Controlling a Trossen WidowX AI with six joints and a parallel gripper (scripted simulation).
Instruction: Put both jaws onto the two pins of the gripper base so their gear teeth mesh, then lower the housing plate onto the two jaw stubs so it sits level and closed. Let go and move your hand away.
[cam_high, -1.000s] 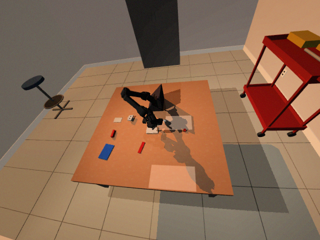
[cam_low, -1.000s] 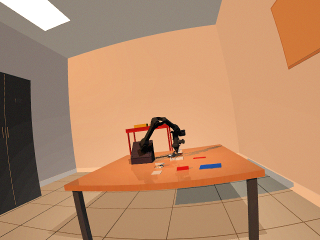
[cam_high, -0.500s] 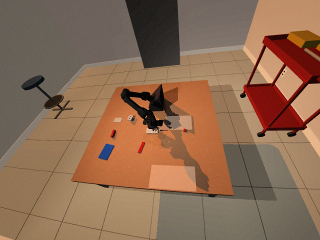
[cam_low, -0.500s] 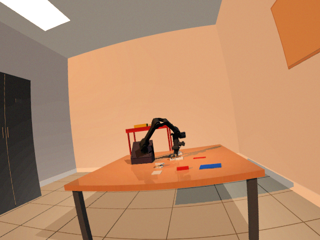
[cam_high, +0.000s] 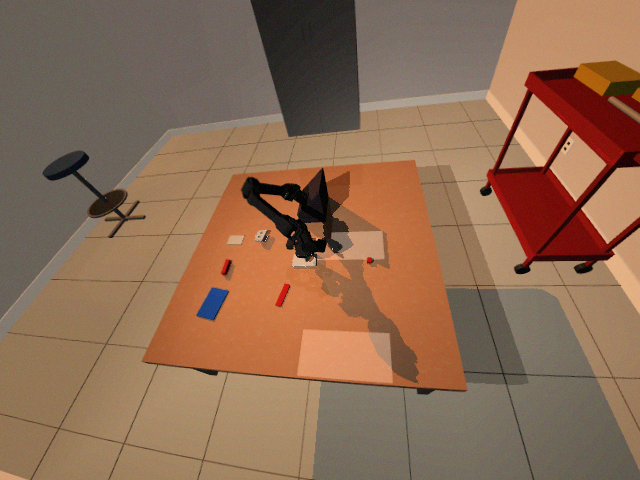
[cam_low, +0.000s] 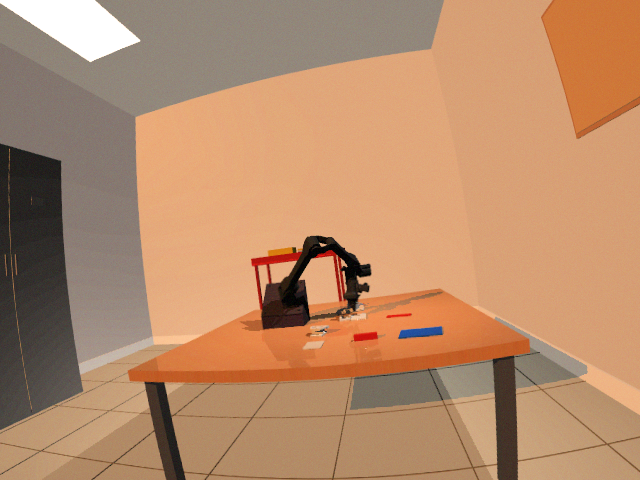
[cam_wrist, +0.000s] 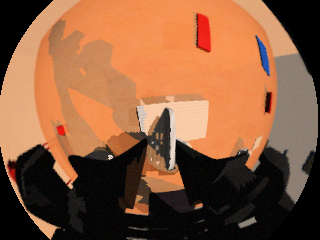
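Observation:
My gripper (cam_high: 310, 255) (cam_low: 352, 309) (cam_wrist: 160, 141) is shut on a jaw (cam_wrist: 172, 142), a slim grey piece with a pale edge. The jaw stands on edge between the fingertips, low over the near side of the white gripper base (cam_high: 303, 264) (cam_low: 357, 316) (cam_wrist: 194, 120). The base's pins are hidden, and I cannot tell whether the jaw touches it. A white two-holed piece (cam_high: 261, 235) (cam_low: 318, 327), possibly the housing plate, stands apart on the robot's side of the table. The other jaw cannot be made out clearly.
A long red bar (cam_high: 282, 295) (cam_low: 399, 315) (cam_wrist: 203, 32), a short red bar (cam_high: 226, 267) (cam_low: 365, 336) (cam_wrist: 268, 102), a blue plate (cam_high: 212, 303) (cam_low: 421, 332) (cam_wrist: 263, 56), a pale flat square (cam_high: 236, 239) (cam_low: 313, 345) and a small red block (cam_high: 369, 260) (cam_wrist: 61, 130) lie around the base.

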